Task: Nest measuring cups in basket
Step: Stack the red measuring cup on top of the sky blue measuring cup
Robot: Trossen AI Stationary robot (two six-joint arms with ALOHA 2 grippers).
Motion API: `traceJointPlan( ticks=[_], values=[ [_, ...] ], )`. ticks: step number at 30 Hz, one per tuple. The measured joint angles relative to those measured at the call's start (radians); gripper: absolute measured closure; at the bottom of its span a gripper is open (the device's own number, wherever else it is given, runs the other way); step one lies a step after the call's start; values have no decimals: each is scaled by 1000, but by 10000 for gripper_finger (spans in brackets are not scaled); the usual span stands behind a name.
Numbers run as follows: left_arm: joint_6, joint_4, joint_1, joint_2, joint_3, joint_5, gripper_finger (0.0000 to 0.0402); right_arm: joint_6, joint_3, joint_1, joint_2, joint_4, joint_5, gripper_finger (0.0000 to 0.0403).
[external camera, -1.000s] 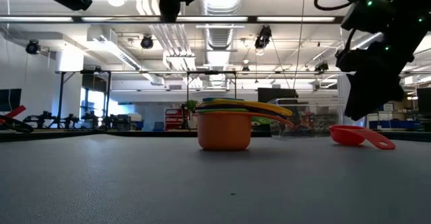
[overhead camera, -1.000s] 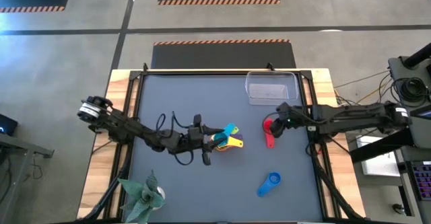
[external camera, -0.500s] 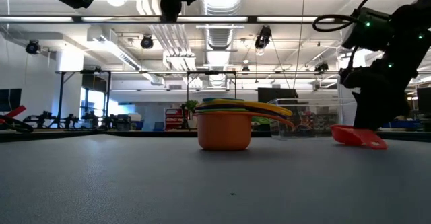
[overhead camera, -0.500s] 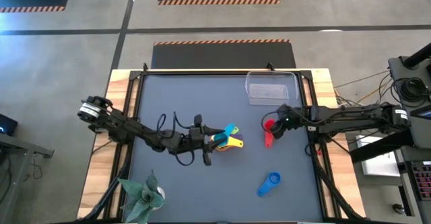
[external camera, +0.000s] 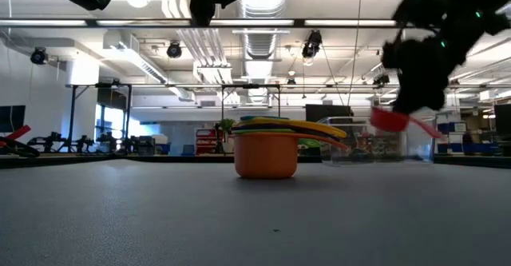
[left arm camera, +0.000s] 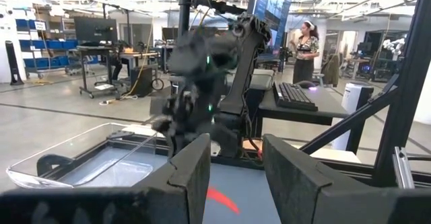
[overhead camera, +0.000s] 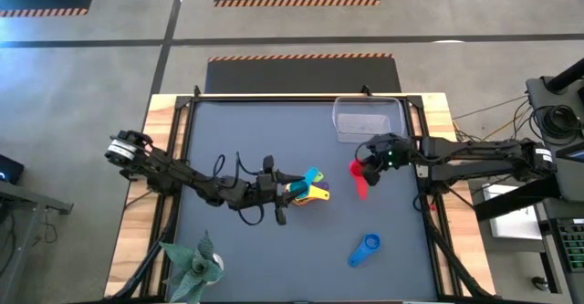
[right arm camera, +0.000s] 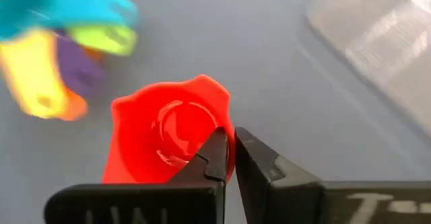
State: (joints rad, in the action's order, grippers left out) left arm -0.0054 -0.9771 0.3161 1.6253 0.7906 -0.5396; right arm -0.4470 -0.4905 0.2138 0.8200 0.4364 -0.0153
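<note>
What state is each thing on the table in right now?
Red cup: gripped by its rim, lifted off the table.
Right tool: shut on the red cup.
Stack of cups: nested, resting on the table.
Left tool: held high above the stack.
Blue cup: alone on the table.
Basket: empty.

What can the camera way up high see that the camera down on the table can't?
Only the high view shows the blue cup lying alone and the green plant at the table's corner. Only the low view shows the room's ceiling lights and that the red cup hangs clear above the table. Both show the stacked cups, the clear basket, and the right gripper with its jaws shut on the red cup.
</note>
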Motion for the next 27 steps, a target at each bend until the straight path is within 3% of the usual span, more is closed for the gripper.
traceJointPlan(
  ticks=[7, 15, 19, 27],
  values=[
    [1, -10, 0, -7, 0, 0, 283, 221, -190, 0, 26, -4, 13, 394],
    [33, -18, 6, -67, -36, 0, 283, 340, -388, -10, 203, -7, 104, 394],
    [25, -62, 6, -116, -113, -1, 283, 407, -472, -35, 332, -3, 130, 394],
    [-25, -300, 9, -234, -339, -2, 283, 565, -671, -108, 606, 49, 147, 394]
  ],
)
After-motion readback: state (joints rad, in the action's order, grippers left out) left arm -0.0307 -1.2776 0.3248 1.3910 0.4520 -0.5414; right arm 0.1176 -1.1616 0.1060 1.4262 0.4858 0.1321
